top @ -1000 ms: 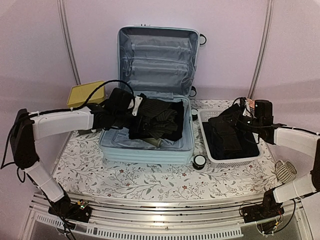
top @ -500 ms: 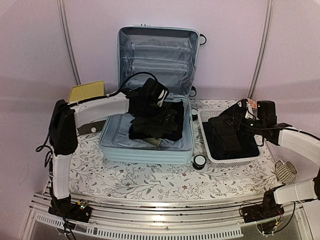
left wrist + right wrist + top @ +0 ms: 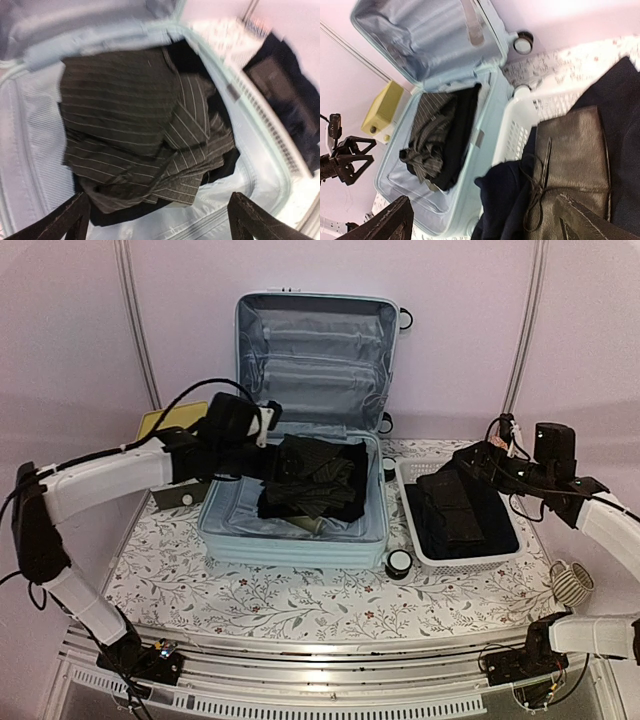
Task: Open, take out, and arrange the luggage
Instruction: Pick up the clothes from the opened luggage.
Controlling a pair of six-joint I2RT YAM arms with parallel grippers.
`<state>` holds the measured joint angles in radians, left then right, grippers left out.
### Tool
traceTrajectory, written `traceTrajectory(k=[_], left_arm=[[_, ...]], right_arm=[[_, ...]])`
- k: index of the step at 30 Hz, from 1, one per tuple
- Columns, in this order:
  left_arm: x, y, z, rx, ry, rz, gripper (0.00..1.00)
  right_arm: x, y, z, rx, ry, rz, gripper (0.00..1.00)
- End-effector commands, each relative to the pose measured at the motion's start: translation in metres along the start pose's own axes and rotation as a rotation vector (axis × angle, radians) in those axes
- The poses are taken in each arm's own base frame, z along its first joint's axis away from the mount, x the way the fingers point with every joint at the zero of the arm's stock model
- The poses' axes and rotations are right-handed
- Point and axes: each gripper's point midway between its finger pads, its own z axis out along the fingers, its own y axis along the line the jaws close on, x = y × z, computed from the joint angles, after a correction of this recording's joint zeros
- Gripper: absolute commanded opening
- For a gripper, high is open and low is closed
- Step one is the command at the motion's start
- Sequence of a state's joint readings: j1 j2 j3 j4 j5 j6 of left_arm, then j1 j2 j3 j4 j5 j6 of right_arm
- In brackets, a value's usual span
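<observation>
The luggage (image 3: 300, 540) lies open mid-table, pale mint shell, lid standing upright with grey lining (image 3: 455, 30). Inside lies a crumpled dark pinstriped garment (image 3: 315, 480) (image 3: 135, 120) over black cloth. My left gripper (image 3: 272, 435) (image 3: 160, 225) hovers over the suitcase's back-left part, open, nothing between its fingers. My right gripper (image 3: 485, 455) (image 3: 487, 225) hangs open above the white basket (image 3: 460, 562), apart from the clothes in it: a dark navy garment (image 3: 520, 200) and a dark brown piece with a thin cord (image 3: 575, 150).
A yellow-topped box (image 3: 165, 425) (image 3: 382, 107) stands left of the luggage, partly behind my left arm. Caster wheels (image 3: 399, 562) show between suitcase and basket. A striped round object (image 3: 570, 585) lies at the table's right edge.
The right gripper opened, let go of the dark clothes in the basket and drew back to the right. The left gripper swung right over the suitcase, then back to the left.
</observation>
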<state>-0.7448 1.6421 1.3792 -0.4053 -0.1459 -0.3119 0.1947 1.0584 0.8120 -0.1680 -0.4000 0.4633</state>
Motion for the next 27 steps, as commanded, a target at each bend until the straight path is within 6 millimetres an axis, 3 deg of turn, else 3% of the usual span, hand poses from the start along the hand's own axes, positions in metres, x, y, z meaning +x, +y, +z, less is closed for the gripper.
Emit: traceTrajectory(k=[1,5,14,20,27], left_arm=[[-0.005,0.02,-0.024,0.097,-0.086,-0.117,0.98],[0.013,0.044,-0.035,0.096,-0.072,-0.171,0.98],[0.018,0.083,-0.047,0.183,-0.147,-0.275,0.93],[0.009,0.098,-0.028,0.296,-0.151,-0.333,0.84],[0.001,0.102,0.015,0.349,-0.101,-0.329,0.71]], right_arm=[[-0.031,0.0,-0.024,0.058,-0.113,-0.033,0.99],[-0.039,0.015,-0.021,-0.008,-0.102,-0.016,0.99],[-0.027,0.078,0.031,-0.115,0.079,-0.042,0.99],[-0.011,0.124,0.088,-0.165,0.179,-0.062,0.99],[0.012,0.149,0.156,-0.17,0.251,-0.022,0.97]])
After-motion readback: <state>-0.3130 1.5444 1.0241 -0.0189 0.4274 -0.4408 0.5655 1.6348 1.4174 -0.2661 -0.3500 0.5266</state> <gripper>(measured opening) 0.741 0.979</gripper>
